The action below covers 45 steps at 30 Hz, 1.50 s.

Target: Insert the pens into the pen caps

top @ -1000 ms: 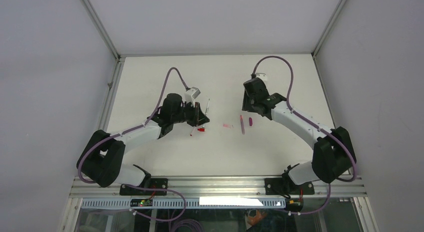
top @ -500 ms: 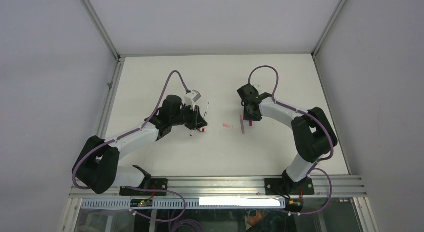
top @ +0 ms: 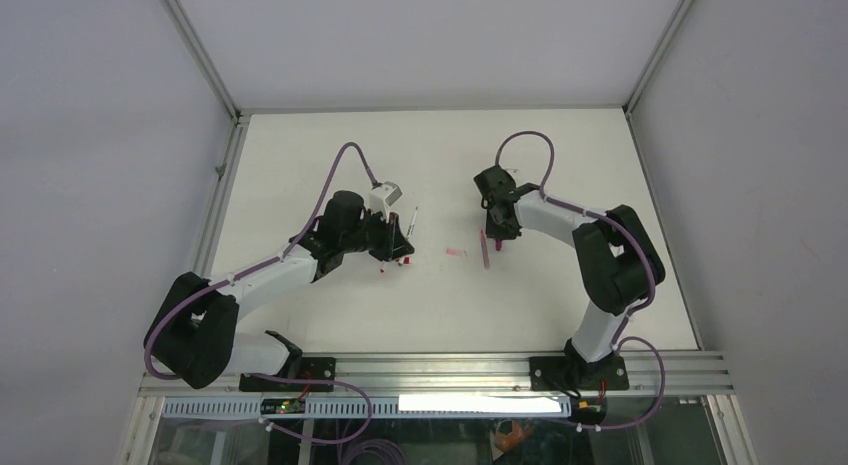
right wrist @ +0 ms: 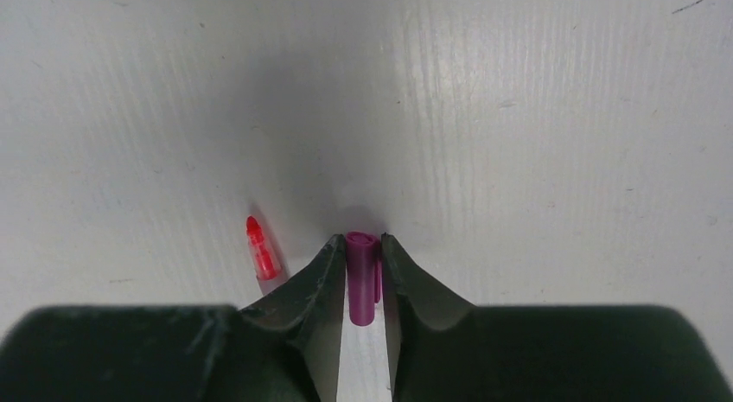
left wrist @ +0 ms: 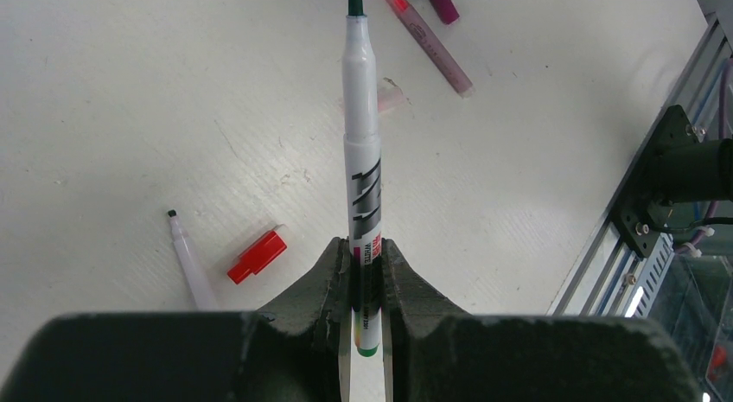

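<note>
Two grippers from above: left gripper (top: pixel 398 240) at nine o'clock of right gripper (top: pixel 498 235). Left wrist: jaws clench the green pen (left wrist: pixel 363 186), tip toward twelve o'clock. Right wrist: magenta cap (right wrist: pixel 361 277) lies between the fingers (right wrist: pixel 315 281); whether it is gripped cannot be told.

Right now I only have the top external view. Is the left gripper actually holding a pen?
Observer: Yes. The left wrist view shows the left gripper clamped on the green pen near its back end, with the bare tip pointing away.
Operator: And the right gripper?
Observer: The right wrist view shows the right gripper down at the table with the magenta cap between its jaws. I can't tell whether they are pressing it.
Operator: What's the red bit by the left gripper?
Observer: It's a red cap, lying loose beside an uncapped white pen with a dark tip.
</note>
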Motion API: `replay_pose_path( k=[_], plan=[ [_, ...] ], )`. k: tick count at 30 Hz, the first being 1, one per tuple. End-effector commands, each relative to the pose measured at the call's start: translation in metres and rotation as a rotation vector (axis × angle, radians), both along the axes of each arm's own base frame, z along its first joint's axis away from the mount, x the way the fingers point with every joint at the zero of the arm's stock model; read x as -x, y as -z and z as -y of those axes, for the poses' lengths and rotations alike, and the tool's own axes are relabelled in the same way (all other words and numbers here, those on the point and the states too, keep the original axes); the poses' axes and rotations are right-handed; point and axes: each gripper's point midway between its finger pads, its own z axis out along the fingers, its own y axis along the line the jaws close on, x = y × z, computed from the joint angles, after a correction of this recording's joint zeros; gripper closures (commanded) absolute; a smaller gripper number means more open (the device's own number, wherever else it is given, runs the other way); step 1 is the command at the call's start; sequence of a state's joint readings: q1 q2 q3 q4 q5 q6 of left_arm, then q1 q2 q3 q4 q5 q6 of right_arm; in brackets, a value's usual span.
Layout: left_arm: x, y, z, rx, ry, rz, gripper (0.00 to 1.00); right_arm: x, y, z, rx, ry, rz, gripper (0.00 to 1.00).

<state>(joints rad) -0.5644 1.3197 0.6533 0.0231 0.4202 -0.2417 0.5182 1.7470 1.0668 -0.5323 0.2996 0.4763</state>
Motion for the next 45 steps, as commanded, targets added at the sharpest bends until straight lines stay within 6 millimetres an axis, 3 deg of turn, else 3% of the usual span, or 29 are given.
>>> replay_pose_path(
  k=[1,4,13,19,28,31,39,45],
  plan=[
    [0.003,-0.006,0.001,0.0,0.015,0.039,1.0,-0.008,0.006,-0.007,-0.02,-0.008,-0.003,0.81],
    [0.003,-0.005,0.001,-0.002,0.013,0.036,1.0,-0.006,0.007,-0.004,-0.015,-0.006,-0.01,1.0],
    [0.002,-0.002,0.004,0.006,0.013,0.028,1.0,-0.006,-0.002,-0.003,-0.031,-0.002,0.032,1.0],
    [0.003,0.001,0.017,0.066,0.019,0.013,1.0,-0.017,-0.047,-0.021,-0.172,-0.02,0.182,1.0],
    [0.004,0.0,0.059,0.203,0.044,-0.014,1.0,-0.025,-0.146,-0.053,-0.444,-0.059,0.494,1.0],
    [0.002,-0.012,0.07,0.3,0.046,-0.007,1.0,-0.024,-0.168,-0.064,-0.53,-0.07,0.559,1.0],
    [0.015,-0.021,0.103,0.366,0.128,-0.01,1.0,-0.026,-0.188,-0.082,-0.623,-0.09,0.612,1.0],
    [0.018,-0.027,0.113,0.376,0.147,0.004,1.0,-0.025,-0.198,-0.095,-0.657,-0.119,0.624,1.0]
  ],
)
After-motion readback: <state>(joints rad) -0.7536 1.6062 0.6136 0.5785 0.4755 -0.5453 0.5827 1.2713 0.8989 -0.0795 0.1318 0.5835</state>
